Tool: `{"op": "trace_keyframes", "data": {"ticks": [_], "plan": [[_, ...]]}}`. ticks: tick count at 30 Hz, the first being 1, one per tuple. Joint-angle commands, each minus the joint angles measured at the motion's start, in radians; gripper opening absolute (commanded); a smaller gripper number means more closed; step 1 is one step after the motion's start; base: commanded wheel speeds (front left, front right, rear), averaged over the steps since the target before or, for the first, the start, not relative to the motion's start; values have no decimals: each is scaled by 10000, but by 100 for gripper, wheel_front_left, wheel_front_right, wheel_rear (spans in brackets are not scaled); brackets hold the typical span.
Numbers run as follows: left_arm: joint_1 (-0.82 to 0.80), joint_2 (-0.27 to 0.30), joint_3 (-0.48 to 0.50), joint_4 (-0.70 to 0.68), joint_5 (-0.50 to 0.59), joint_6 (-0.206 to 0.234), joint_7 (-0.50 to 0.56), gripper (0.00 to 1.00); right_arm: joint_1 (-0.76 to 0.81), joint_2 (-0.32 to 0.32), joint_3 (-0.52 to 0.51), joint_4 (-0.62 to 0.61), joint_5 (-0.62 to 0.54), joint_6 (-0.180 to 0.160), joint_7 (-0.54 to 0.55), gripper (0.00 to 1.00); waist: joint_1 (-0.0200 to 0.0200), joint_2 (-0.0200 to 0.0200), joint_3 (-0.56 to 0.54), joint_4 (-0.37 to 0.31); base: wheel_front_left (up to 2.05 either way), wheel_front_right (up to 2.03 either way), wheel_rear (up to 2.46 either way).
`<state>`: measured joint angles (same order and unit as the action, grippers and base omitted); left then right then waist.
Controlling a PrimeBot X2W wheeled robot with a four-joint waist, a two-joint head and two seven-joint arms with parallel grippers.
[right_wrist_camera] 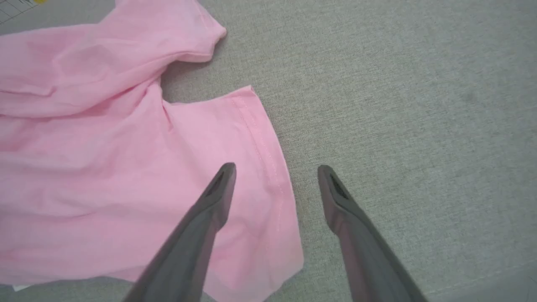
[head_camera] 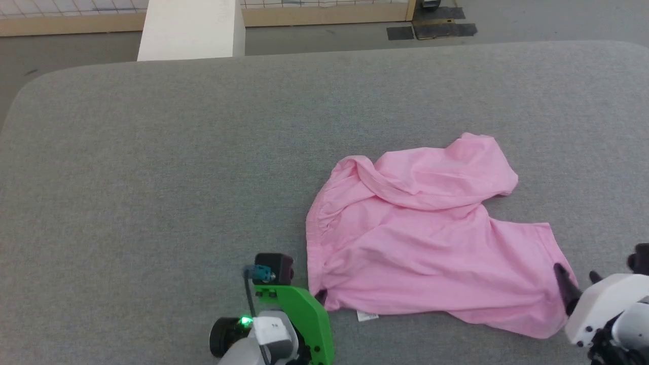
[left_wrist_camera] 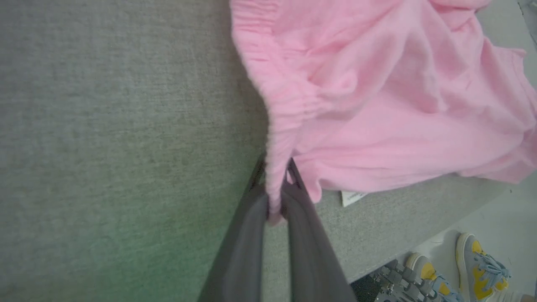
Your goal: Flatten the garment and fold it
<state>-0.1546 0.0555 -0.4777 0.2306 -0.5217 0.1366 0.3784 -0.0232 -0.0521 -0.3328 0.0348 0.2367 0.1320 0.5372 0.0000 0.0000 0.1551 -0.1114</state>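
The pink garment lies crumpled on the grey table, its far leg folded over toward the waistband. A small white care label sticks out from its near edge. My left gripper is shut on the gathered waistband at the garment's near left corner, which runs up between the two fingers. My right gripper is open above the hem of the near leg, one finger over the fabric and the other over bare table. In the head view the right gripper sits at the garment's near right corner.
The grey padded table spreads wide to the left and behind the garment. A white post stands beyond its far edge. A person's grey and yellow shoes show on the floor past the table's near edge.
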Motion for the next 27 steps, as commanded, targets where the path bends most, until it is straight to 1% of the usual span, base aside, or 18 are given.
{"op": "trace_keyframes", "data": {"ticks": [1,4,9,14,15,16,17,21,25,27], "plan": [[44,-31,64,-192,-144,-11,-181,0,53,18,129,126,-279,-13,172,100,0,0,9,70,0,0,0],[46,-36,-58,-599,-212,-35,-286,0,54,-3,340,439,-661,-13,485,100,0,0,68,188,0,0,0],[96,-39,-256,-1040,-223,44,-256,0,-115,-40,556,1178,-1151,-13,709,100,0,0,199,316,0,0,0],[99,-28,-366,-1196,-201,96,-193,0,-263,-32,751,1889,-1250,-13,925,100,0,0,278,404,0,0,0],[100,-23,-369,-1209,-205,100,-191,0,-290,-29,767,1959,-1212,-13,984,44,0,0,282,407,0,0,0],[104,-15,-366,-1228,-209,108,-202,0,-324,-26,805,1988,-1168,-13,1022,7,0,0,283,405,0,0,0],[112,-15,-355,-1249,-226,107,-228,0,-346,-25,855,1984,-1098,-13,1062,0,0,0,284,404,0,0,0],[115,13,-245,-1361,-316,77,-392,0,-447,-144,1013,1607,-734,-13,1229,0,0,0,214,361,0,0,0],[96,25,-52,-1530,-575,-19,-545,0,-543,-357,1160,897,-126,-13,1639,0,0,0,41,293,0,0,0],[57,16,111,-1691,-874,-120,-626,0,-628,-493,1185,461,242,-13,1882,0,0,0,-52,272,0,0,0]]}}
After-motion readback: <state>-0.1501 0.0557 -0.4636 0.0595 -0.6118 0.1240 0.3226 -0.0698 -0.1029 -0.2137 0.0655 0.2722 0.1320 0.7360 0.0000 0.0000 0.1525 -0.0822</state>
